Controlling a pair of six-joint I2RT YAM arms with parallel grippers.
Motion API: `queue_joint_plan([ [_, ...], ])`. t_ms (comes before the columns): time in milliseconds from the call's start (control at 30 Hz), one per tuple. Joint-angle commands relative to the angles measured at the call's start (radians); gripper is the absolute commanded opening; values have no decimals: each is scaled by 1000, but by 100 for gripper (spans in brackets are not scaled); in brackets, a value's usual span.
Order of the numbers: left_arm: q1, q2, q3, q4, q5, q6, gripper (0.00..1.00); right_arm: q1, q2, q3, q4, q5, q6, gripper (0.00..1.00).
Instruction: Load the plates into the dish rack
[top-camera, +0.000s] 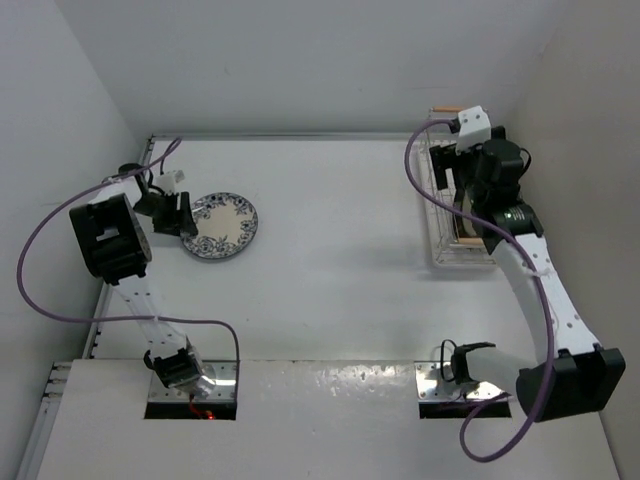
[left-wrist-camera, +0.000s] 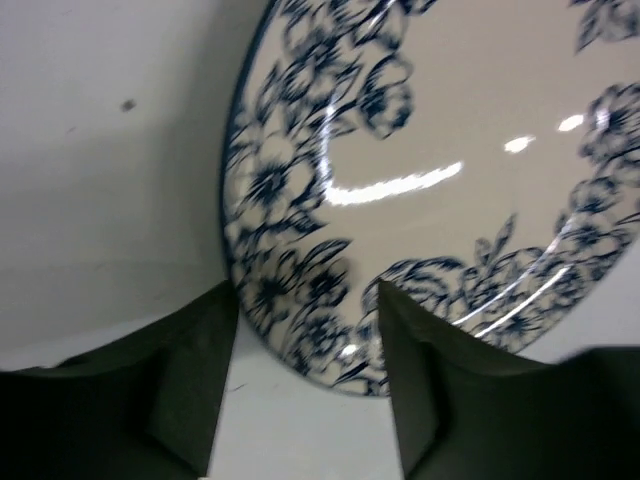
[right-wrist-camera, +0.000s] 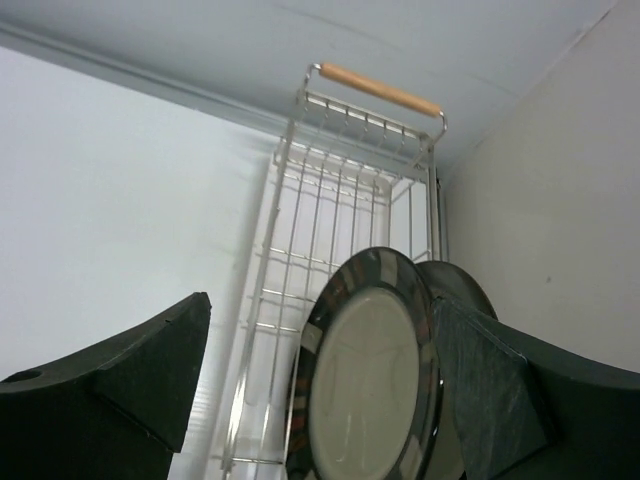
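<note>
The white plate with blue floral pattern (top-camera: 222, 227) lies flat on the table at the left. My left gripper (top-camera: 176, 213) is open at its left edge; in the left wrist view the plate's rim (left-wrist-camera: 300, 330) lies between the two dark fingers (left-wrist-camera: 190, 380). The white wire dish rack (top-camera: 440, 190) stands at the far right. My right gripper (top-camera: 463, 156) is open above it. In the right wrist view the cream plate with dark brown patched rim (right-wrist-camera: 370, 390) stands upright in the rack (right-wrist-camera: 300, 250), with a second plate (right-wrist-camera: 468, 290) behind it, mostly hidden.
White walls close in the table at the back and on both sides; the rack sits against the right wall. The rack's far wooden handle (right-wrist-camera: 378, 88) is near the back wall. Purple cables (top-camera: 40, 260) hang from both arms.
</note>
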Motion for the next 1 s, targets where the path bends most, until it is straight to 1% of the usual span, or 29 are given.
queue_joint_plan([
  [0, -21, 120, 8, -50, 165, 35, 58, 33, -76, -43, 63, -5, 53, 89],
  [100, -50, 181, 40, -88, 174, 35, 44, 63, -105, -71, 72, 6, 52, 89],
  [133, -50, 215, 40, -102, 188, 35, 32, 72, -108, -81, 79, 13, 53, 89],
  [167, -50, 230, 51, -102, 197, 35, 25, 82, -113, -83, 79, 15, 64, 89],
  [200, -59, 241, 66, -128, 218, 35, 6, 94, -117, -87, 77, 15, 67, 89],
  [233, -59, 241, 67, -128, 219, 35, 0, 105, -117, -87, 66, -2, 94, 89],
  [267, -59, 241, 76, -140, 235, 35, 0, 118, -113, -87, 48, -17, 107, 89],
  [333, -69, 213, 85, -175, 283, 61, 0, 125, -93, -78, 20, -118, 151, 89],
  [367, -69, 171, 102, -197, 303, 113, 0, 140, -81, -78, -24, -279, 176, 89],
  [433, -122, 114, 140, -264, 330, 170, 0, 160, -14, -74, -41, -389, 199, 89],
  [467, -144, 79, 149, -275, 331, 222, 0, 205, 10, -77, -35, -522, 254, 87],
  [500, -192, -1, 149, -275, 331, 245, 0, 223, 81, -74, -32, -552, 269, 87],
  [533, -217, -44, 149, -284, 331, 273, 0, 256, 108, -71, -21, -578, 286, 87],
  [567, -243, -84, 149, -284, 340, 298, 0, 295, 134, -60, 26, -633, 327, 86],
  [600, -289, -153, 137, -284, 364, 342, 0, 312, 213, -55, 42, -640, 334, 86],
  [633, -309, -181, 137, -298, 381, 365, 0, 339, 240, -48, 86, -645, 384, 86],
  [667, -328, -202, 128, -298, 401, 396, 0, 358, 322, -28, 120, -669, 401, 86],
  [700, -361, -230, 128, -312, 431, 396, 0, 371, 349, -14, 152, -686, 423, 86],
  [733, -375, -230, 128, -324, 442, 396, 0, 382, 376, 26, 166, -718, 468, 86],
  [800, -415, -241, 139, -359, 471, 417, 0, 419, 479, 52, 201, -750, 493, 85],
  [900, -443, -241, 149, -411, 507, 445, 0, 442, 566, 86, 252, -740, 521, 83],
  [933, -443, -241, 149, -412, 527, 457, 0, 445, 588, 81, 270, -740, 532, 82],
  [967, -443, -241, 149, -412, 527, 457, 0, 448, 603, 75, 317, -744, 553, 77],
])
